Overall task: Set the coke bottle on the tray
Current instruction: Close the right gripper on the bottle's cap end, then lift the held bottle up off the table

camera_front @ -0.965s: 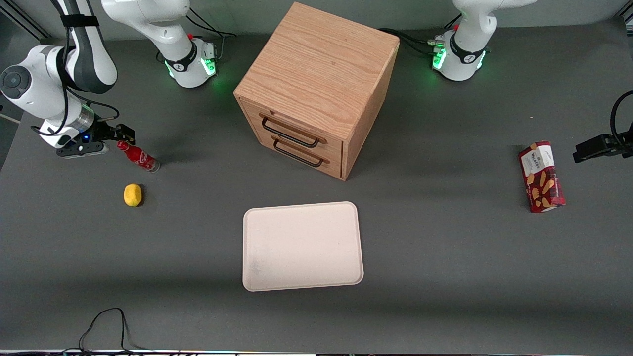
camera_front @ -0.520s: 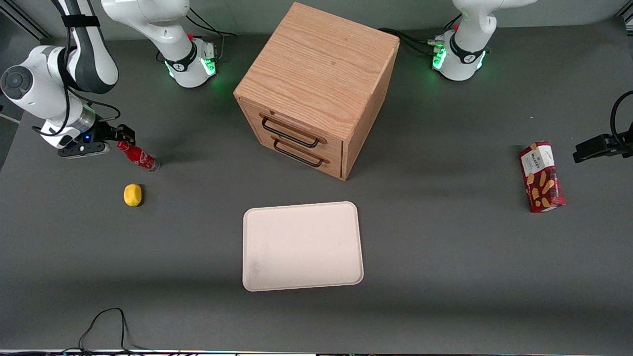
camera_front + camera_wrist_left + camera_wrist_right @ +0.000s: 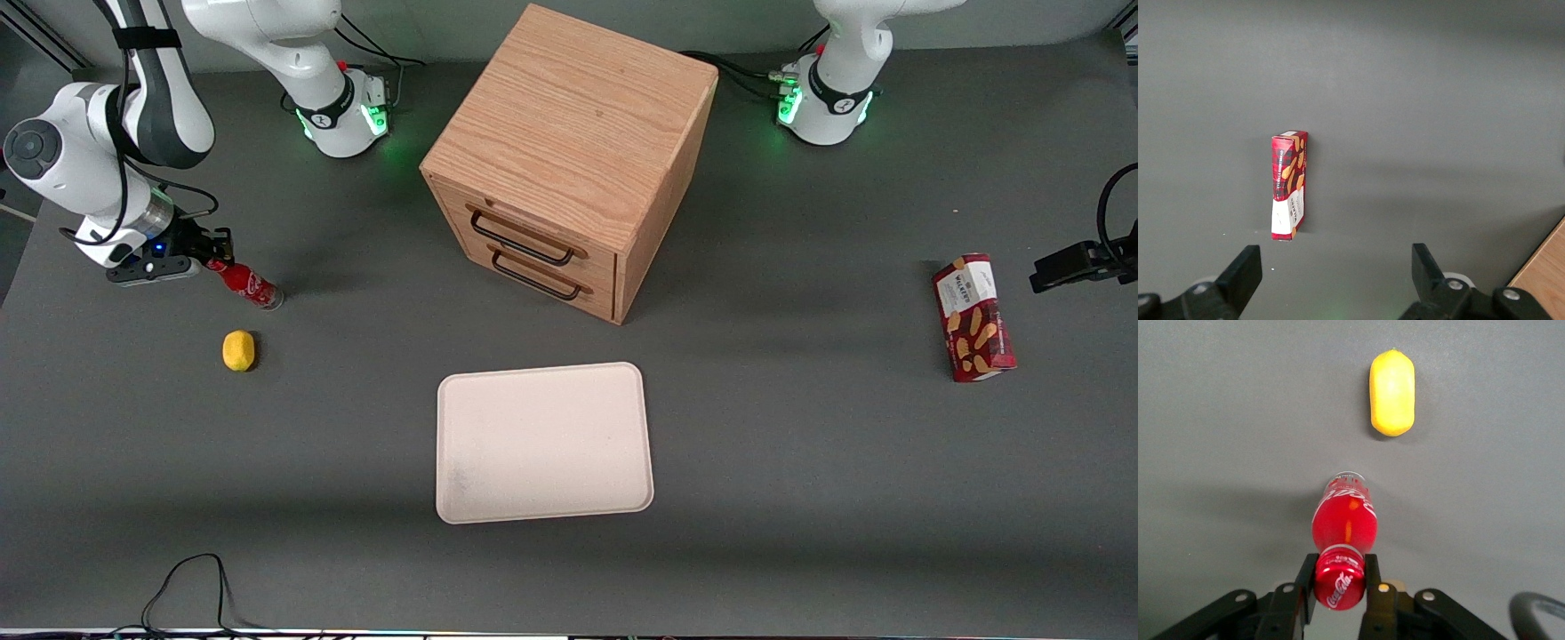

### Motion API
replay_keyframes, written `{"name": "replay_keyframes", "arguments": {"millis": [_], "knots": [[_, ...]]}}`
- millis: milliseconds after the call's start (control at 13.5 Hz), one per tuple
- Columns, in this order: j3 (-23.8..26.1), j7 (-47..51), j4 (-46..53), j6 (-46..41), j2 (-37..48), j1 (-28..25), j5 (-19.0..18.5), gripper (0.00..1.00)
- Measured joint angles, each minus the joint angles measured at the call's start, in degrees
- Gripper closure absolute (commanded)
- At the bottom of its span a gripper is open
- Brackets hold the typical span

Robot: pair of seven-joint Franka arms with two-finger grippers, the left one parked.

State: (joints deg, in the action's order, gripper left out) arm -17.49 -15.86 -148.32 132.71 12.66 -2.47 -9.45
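Note:
The coke bottle (image 3: 246, 284), small, slim and red, stands on the table toward the working arm's end. In the right wrist view its red cap (image 3: 1339, 585) with white lettering sits between the two black fingers (image 3: 1305, 581), which press on both sides of it. My gripper (image 3: 216, 248) is shut on the bottle's cap and neck. The cream-beige tray (image 3: 543, 442) lies flat near the table's middle, nearer the front camera than the wooden cabinet, and holds nothing.
A yellow lemon (image 3: 238, 349) lies close to the bottle, nearer the front camera; it also shows in the right wrist view (image 3: 1391, 393). The wooden drawer cabinet (image 3: 569, 156) stands mid-table. A red snack box (image 3: 973, 316) lies toward the parked arm's end.
My gripper has closed in on the bottle's cap and its fingers now grip it. The bottle's top has shifted slightly with the gripper; its base stays in place.

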Motion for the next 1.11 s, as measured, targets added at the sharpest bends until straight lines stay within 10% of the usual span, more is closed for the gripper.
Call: {"name": "replay_keyframes", "arguments": {"millis": [668, 1114], "knots": [[0.3, 0.3, 1.1, -2.7, 0.5, 0.0, 0.0, 1.00], [0.9, 1.4, 15.6, -22.4, 2.2, 0.0, 0.2, 1.00]]}}
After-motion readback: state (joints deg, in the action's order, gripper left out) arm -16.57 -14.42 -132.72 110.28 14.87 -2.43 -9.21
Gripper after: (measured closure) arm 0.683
